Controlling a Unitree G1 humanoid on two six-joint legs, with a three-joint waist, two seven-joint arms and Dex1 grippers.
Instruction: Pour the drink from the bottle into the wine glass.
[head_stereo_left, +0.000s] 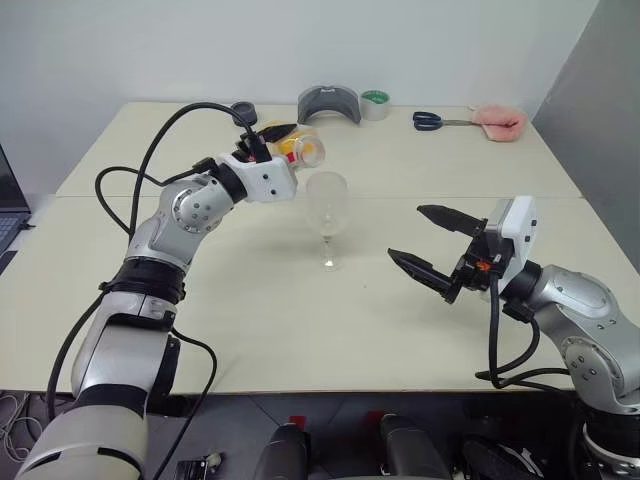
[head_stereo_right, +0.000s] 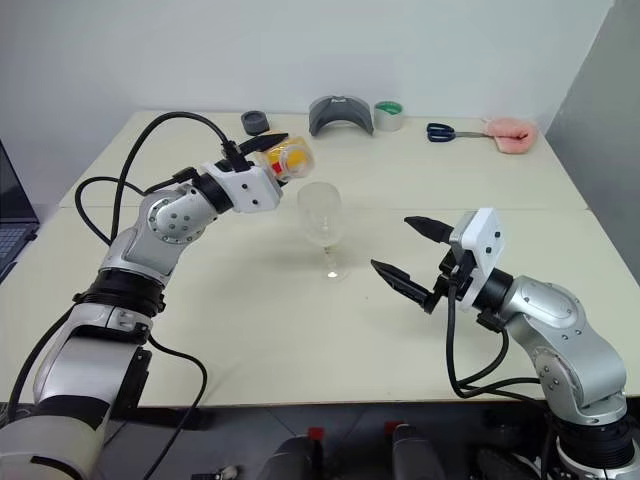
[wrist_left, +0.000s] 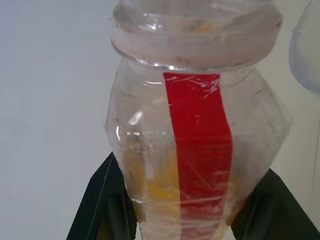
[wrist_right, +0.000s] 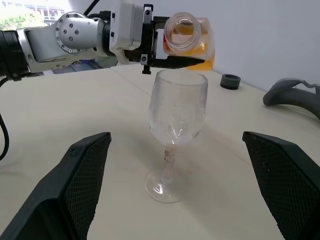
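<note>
- I count one bottle (head_stereo_left: 300, 148), cap off, lying tipped almost level in my left gripper (head_stereo_left: 277, 142), its open mouth just above and behind the rim of the glass.
- The drink (wrist_right: 200, 50) is one pool of orange-yellow liquid sitting low in the tilted bottle; I see none in the glass bowl.
- One wine glass (head_stereo_left: 327, 207) stands upright on its round foot near the middle of the table (head_stereo_left: 250, 330), between my two arms, touching neither gripper.
- My left gripper is clamped tight on the bottle's body, one black finger on each side, as the left wrist view shows around the red label band (wrist_left: 200, 155).
- My right gripper (head_stereo_left: 430, 245) hangs above the table to the right of the glass, well apart from it, its two fingers spread wide and holding nothing. The right wrist view looks straight at the glass between those fingers.
- Along the far edge of the table I count five loose things: one dark round cap (head_stereo_left: 244, 110), one grey curved piece (head_stereo_left: 329, 104), one roll of tape (head_stereo_left: 375, 104) with a green core, one pair of blue-handled scissors (head_stereo_left: 432, 121), and one pink cloth-like object (head_stereo_left: 500, 122).
- One laptop corner (head_stereo_left: 10, 215) shows at the left border.
</note>
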